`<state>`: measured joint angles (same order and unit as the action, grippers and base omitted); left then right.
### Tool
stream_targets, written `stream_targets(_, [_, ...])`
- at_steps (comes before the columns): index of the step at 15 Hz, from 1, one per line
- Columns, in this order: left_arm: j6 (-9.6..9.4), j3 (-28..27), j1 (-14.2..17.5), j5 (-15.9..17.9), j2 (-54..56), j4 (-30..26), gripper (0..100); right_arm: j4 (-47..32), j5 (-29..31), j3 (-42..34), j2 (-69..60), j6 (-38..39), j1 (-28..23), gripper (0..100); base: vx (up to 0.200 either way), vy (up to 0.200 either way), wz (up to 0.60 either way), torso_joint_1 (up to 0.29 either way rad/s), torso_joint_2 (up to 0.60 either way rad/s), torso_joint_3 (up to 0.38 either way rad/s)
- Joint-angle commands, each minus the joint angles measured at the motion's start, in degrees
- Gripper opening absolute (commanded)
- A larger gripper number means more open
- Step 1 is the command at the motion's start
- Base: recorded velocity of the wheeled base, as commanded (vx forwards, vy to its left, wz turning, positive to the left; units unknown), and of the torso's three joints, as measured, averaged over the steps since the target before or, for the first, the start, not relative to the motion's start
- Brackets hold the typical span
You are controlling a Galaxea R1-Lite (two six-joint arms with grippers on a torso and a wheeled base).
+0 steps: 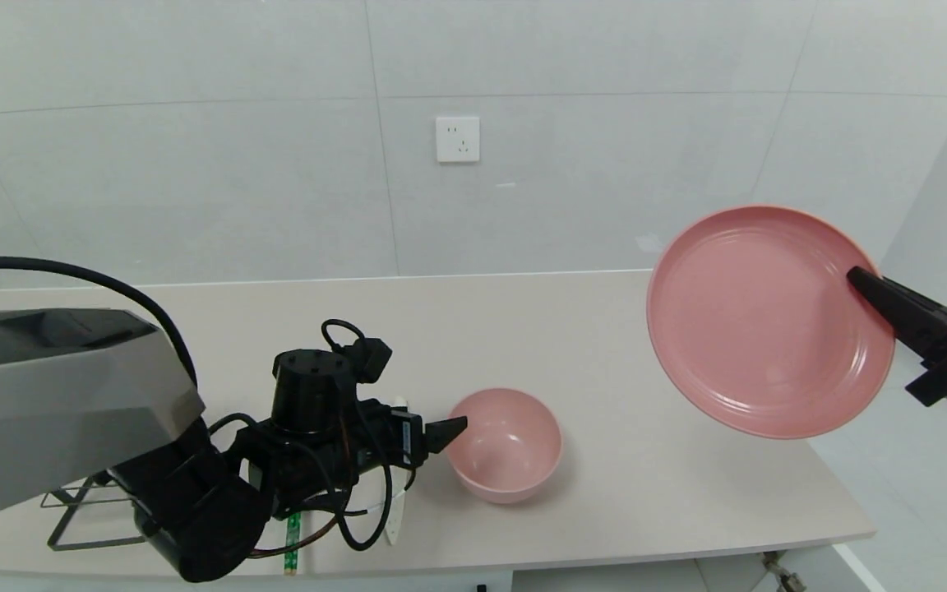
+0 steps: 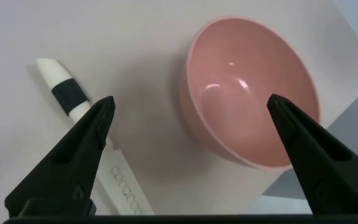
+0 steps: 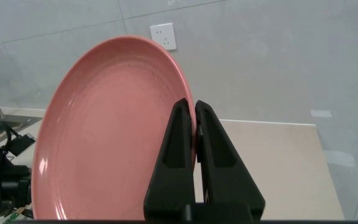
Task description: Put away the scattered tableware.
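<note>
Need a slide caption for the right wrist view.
Right gripper clamped on the rim of a tilted pink plate above the table, wall socket behind.

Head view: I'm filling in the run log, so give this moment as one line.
left gripper: open, beside pink bowl on table | right gripper: shut on pink plate, held up tilted

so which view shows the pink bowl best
The left wrist view: the pink bowl sits close below, its inside visible between the left gripper's open fingers. The head view shows it smaller, upright on the table.
</note>
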<state>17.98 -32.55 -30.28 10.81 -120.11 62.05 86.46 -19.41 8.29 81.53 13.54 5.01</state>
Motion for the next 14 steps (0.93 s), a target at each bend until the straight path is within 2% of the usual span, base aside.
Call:
stream_targets(1, [0.21,0.0,-0.3,0.0,-3.5,0.7,100,0.0,0.0,0.1,0.1,0.0,0.0,0,0.0,0.0,0.0,0.0,0.0,0.0])
stream_targets(5, [0.39,-1.0,-2.2,0.0,-3.6,0.2,100,0.0,0.0,0.0,0.1,0.0,0.0,0,0.0,0.0,0.0,0.0,0.0,0.0])
stream_targets(7, [1.0,-3.8,-2.9,-0.1,-4.3,-1.0,100,0.0,0.0,0.0,0.1,0.0,0.1,0,0.0,0.0,0.0,0.0,0.0,0.0])
stream_targets(9, [1.0,-6.0,-3.2,-0.2,-5.0,-2.5,100,0.0,0.0,-0.1,0.1,0.0,0.1,0,0.0,0.0,0.0,0.0,0.0,0.0])
stream_targets(14, [1.0,-7.7,-4.1,-0.5,-7.4,-4.2,100,0.0,0.0,-0.4,0.1,0.0,0.1,0,0.0,0.0,0.0,0.0,0.0,0.0])
